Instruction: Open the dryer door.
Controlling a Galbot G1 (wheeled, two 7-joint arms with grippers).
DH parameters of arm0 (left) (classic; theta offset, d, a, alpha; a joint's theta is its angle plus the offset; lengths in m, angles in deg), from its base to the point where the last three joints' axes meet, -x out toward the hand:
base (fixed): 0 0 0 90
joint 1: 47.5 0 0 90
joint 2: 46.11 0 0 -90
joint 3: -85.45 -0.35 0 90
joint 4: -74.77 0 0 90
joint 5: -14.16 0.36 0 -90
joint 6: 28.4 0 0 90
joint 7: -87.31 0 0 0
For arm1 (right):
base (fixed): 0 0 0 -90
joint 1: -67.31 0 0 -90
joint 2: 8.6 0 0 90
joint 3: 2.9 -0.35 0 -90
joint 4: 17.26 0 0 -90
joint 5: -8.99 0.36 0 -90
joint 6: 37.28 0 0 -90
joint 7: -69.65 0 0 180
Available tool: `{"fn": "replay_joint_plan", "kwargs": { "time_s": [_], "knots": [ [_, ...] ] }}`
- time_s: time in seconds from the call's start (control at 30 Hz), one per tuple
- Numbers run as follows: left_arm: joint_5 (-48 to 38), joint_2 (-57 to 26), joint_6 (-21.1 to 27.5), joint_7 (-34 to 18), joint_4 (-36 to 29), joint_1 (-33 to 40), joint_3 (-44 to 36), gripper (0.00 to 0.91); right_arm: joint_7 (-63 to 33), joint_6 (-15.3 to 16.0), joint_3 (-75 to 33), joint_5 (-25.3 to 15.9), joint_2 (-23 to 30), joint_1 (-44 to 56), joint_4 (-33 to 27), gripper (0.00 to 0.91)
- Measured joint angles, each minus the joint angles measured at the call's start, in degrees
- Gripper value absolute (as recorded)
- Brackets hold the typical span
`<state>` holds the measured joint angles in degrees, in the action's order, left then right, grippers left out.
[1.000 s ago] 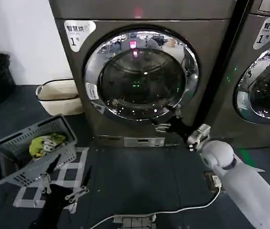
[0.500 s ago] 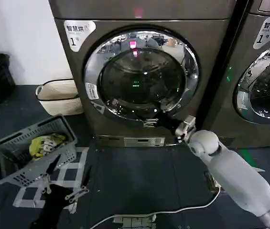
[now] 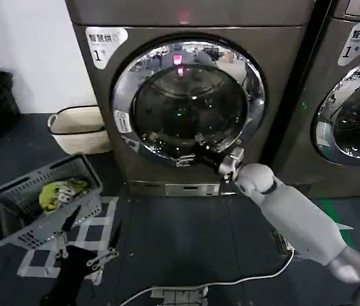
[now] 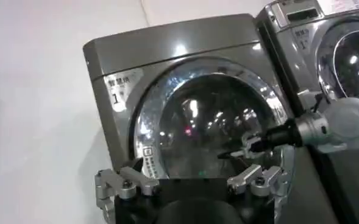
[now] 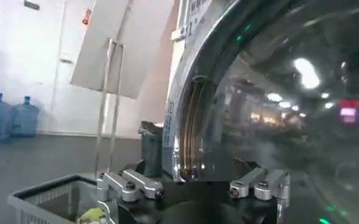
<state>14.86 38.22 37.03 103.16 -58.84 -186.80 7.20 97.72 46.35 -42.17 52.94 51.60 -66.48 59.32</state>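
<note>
Fingers of the right gripper stand apart in front of the lower part of the door, not yet around its chrome rim, with nothing clamped between them. In the right wrist view the rim edge appears beyond the two spread fingers. The door sits shut and flush on the dryer, directly ahead of the robot. The left gripper waits well back from the machine, fingers spread and empty. Risk one: the rim is polished and curved, so a shallow bite could slip off under pull. Risk two: pulling far from the latch side may flex the door without releasing it; the latch position cannot be determined. Risk three: a finger scraping the glass if the approach runs too deep.
</note>
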Motion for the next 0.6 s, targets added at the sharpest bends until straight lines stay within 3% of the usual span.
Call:
{"fn": "replay_joint_plan", "kwargs": {
  "time_s": [0.6],
  "knots": [
    [0.2,0.1,-0.1,0.1,0.0,0.1,-0.8,0.907,5.3,-0.1,5.6,2.9,6.2,-7.8,-9.3,0.907]
  ]
}}
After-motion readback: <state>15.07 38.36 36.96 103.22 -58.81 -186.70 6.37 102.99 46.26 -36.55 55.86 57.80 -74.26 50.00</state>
